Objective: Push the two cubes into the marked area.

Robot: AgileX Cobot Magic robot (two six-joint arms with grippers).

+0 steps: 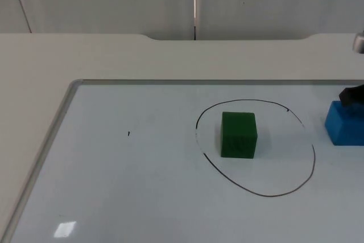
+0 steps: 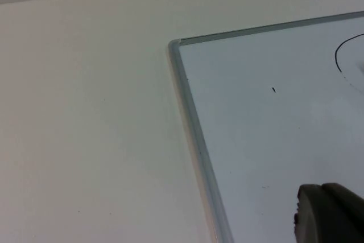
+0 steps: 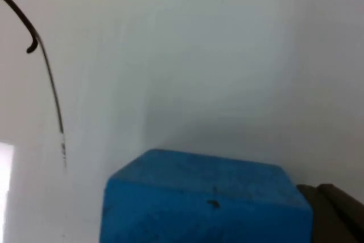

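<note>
Left gripper (image 2: 327,211) waits over the whiteboard (image 1: 114,186), fingers can't tell. Green cube (image 1: 238,135) sits inside the drawn ring (image 1: 314,157), centre frame. Blue cube (image 1: 344,123) far right, outside it; right gripper (image 1: 354,95) touches its top edge, fingers unclear. Cubes look light, rigid, likely slide easily: push flat on blue's right face.

blue cube (image 1: 345,123) cut off, right end effector (image 1: 352,95) mostly cropped

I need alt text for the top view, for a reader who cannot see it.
A green cube sits inside the hand-drawn ring on a whiteboard. A blue cube lies outside it, at the right claw.
</note>
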